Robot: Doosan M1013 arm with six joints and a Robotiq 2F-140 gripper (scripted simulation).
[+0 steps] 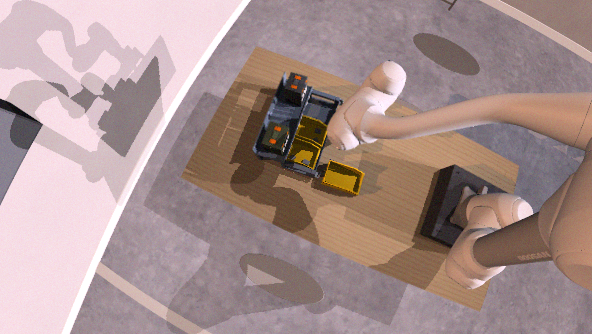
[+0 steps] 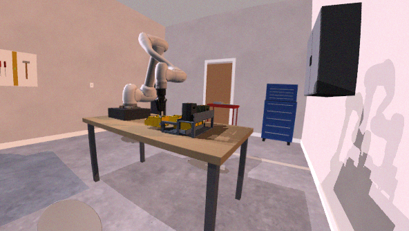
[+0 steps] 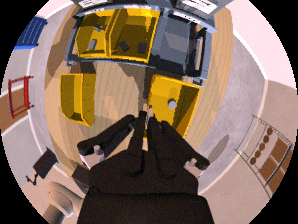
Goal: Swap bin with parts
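Note:
My gripper (image 3: 146, 109) (image 2: 161, 110) is shut on the left wall of the yellow bin with the parts (image 3: 175, 102); a small grey part lies in it. This bin sits low over the table (image 1: 400, 220) (image 3: 117, 95), right in front of the shelf's open gap (image 3: 176, 42) (image 1: 319, 107). In the top view my wrist hides it. The empty yellow bin (image 1: 342, 177) (image 3: 77, 97) (image 2: 152, 121) stands upright on the table, in front of the shelf's other end. The dark shelf (image 1: 332, 100) (image 3: 201, 47) (image 2: 193, 131) holds two more yellow bins with parts (image 1: 312, 129) (image 1: 304, 152) (image 3: 132, 35) (image 3: 92, 39).
Two dark boxes with orange marks (image 1: 296, 87) (image 1: 276, 136) sit on the shelf's upper board. My black base block (image 1: 440, 200) stands at the table's far end. The table's edges are close behind the shelf.

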